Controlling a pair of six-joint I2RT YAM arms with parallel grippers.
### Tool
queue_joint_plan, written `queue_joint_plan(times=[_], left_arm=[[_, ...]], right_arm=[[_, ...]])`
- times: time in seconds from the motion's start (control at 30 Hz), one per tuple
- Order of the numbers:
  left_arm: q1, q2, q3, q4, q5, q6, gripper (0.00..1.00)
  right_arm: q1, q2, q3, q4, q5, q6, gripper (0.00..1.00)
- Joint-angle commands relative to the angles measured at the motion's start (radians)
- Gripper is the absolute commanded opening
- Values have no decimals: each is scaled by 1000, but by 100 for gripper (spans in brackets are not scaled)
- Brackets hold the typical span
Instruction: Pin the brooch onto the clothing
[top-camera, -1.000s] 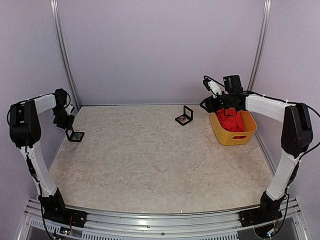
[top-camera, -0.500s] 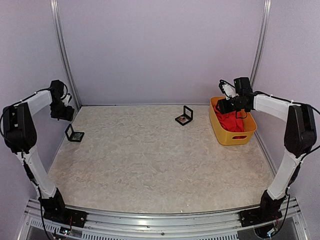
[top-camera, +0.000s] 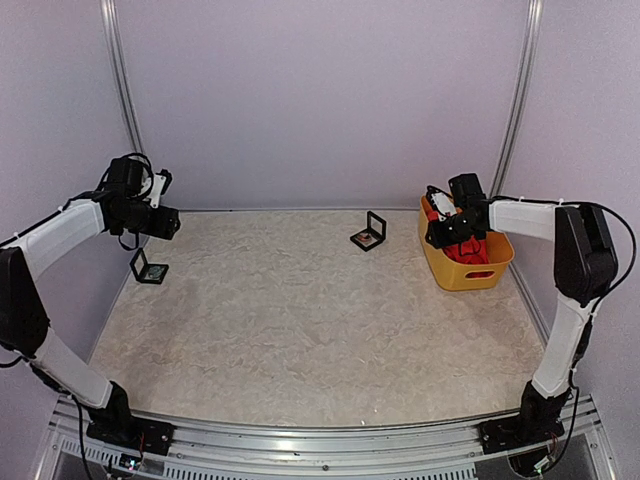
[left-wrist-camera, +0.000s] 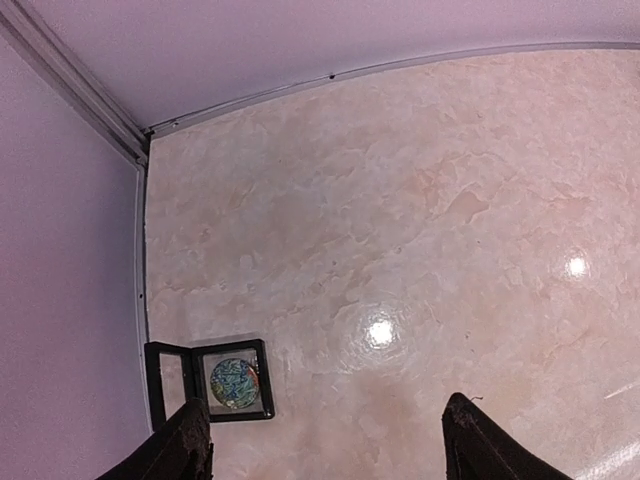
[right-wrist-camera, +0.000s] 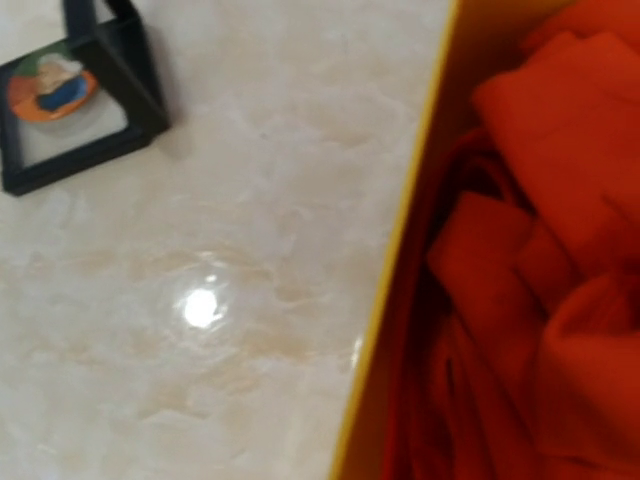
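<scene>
1. red t-shirt (top-camera: 466, 248) lies bunched up in a yellow basket (top-camera: 470, 276) at the far right of the table (top-camera: 320, 330), folds piled on each other.
2. right pincer (top-camera: 440, 226) is at the basket's left rim, over the left part of the shirt. its own cam shows no fingers and it's too small in the top view, so can't tell if they're apart or together, or if they touch the fabric.
3. right wrist cam looks down along the basket's yellow wall: shirt on one side, bare table on the other.
4. a black box (top-camera: 369, 236) stands open on the table's far middle, near the basket's left side but not touching it. inside is a round orange-and-blue brooch (right-wrist-camera: 52, 85) on a white pad.
5. left pincer (left-wrist-camera: 325, 410) is up in the air at the far left, fingers (left-wrist-camera: 190, 445) wide apart w/ nothing between them.
6. second black box (top-camera: 150, 269) sits on the table close to the left wall, near the left pincer, lid folded open. it holds a round blue-green brooch (left-wrist-camera: 235, 382).
7. the two boxes are well apart, and the second one is well apart from the shirt & basket too.
</scene>
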Motion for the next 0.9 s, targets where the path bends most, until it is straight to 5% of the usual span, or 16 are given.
queue_joint_plan(times=[0.0, 0.63, 0.87], left_arm=[[-43, -33, -20, 53, 38, -13, 75], [-49, -14, -26, 39, -1, 9, 75], [-49, -16, -33, 33, 8, 15, 75]], right_arm=[[-19, 27, 19, 43, 126, 38, 29], [-145, 213, 212, 153, 271, 122, 27], [-169, 320, 407, 78, 225, 96, 31]])
